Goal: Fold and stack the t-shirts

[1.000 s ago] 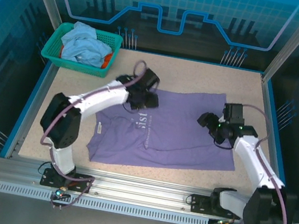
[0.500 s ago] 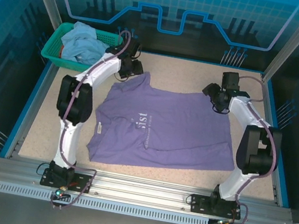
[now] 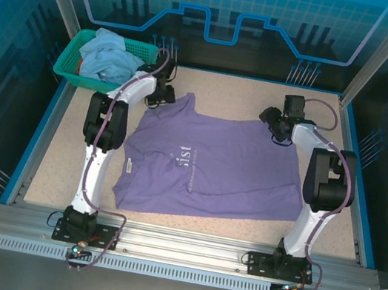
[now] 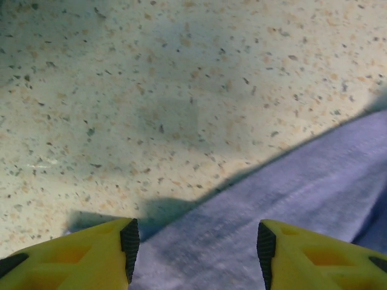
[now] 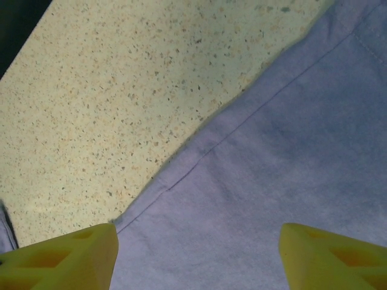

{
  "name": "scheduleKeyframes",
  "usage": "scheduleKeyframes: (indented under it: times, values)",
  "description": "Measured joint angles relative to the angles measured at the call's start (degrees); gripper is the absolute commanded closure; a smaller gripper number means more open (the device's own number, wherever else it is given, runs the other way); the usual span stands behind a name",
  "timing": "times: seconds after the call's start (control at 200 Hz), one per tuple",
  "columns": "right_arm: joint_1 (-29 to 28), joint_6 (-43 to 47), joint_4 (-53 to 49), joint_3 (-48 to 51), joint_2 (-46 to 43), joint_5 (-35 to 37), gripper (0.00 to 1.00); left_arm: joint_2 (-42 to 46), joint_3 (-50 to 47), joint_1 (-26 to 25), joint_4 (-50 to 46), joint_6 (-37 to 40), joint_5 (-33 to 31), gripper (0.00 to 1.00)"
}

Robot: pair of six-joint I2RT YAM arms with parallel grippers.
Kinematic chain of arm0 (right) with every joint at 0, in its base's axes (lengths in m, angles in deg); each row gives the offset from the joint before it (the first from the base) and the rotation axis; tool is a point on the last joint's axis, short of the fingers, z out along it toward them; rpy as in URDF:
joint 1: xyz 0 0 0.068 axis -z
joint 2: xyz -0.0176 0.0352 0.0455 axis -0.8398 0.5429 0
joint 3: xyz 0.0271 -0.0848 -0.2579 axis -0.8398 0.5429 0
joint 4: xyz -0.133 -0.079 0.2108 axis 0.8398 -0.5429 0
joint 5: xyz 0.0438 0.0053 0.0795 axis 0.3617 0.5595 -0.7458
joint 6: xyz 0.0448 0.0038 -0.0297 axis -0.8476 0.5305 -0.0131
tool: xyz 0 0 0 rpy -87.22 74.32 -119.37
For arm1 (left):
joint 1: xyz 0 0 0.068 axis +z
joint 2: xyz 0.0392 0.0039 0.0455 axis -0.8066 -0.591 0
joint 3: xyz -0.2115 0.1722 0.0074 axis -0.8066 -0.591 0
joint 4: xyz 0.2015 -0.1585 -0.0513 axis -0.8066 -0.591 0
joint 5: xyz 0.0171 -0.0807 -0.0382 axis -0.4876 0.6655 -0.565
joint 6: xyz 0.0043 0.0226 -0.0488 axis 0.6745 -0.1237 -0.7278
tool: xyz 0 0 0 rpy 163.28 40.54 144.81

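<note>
The lavender-purple t-shirt lies spread flat on the speckled table, its white lettering facing up. My left gripper is at the shirt's far left corner. In the left wrist view the left gripper is open, its yellow fingers straddling the cloth edge. My right gripper is at the far right corner. In the right wrist view the right gripper is open wide over the hemmed corner of the shirt. A light-blue t-shirt and an orange one sit in the basket.
The teal mesh basket stands at the far left corner of the table, just left of my left arm. Bare speckled tabletop runs along the back beyond the shirt. Blue frame rails border the table sides.
Both arms have stretched from over the middle of the purple shirt out to its far corners. Both pairs of fingers have narrowed a little. The shirt lies flatter along its far edge.
</note>
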Motion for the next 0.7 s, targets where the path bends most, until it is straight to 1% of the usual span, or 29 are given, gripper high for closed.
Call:
scheduleKeyframes:
  times: [0.49, 0.585, 0.7]
  values:
    - [0.66, 0.20, 1.53, 0.00, 0.09, -0.81, 0.28, -2.60, 1.25, 0.42, -0.90, 0.22, 1.38, 0.47]
    - [0.66, 0.20, 1.53, 0.00, 0.28, -0.92, 0.29, -2.60, 1.25, 0.42, -0.87, 0.13, 1.55, 0.55]
    - [0.70, 0.20, 1.53, 0.00, 0.59, -0.96, 0.29, -2.60, 1.25, 0.42, -0.83, 0.44, 1.62, 0.68]
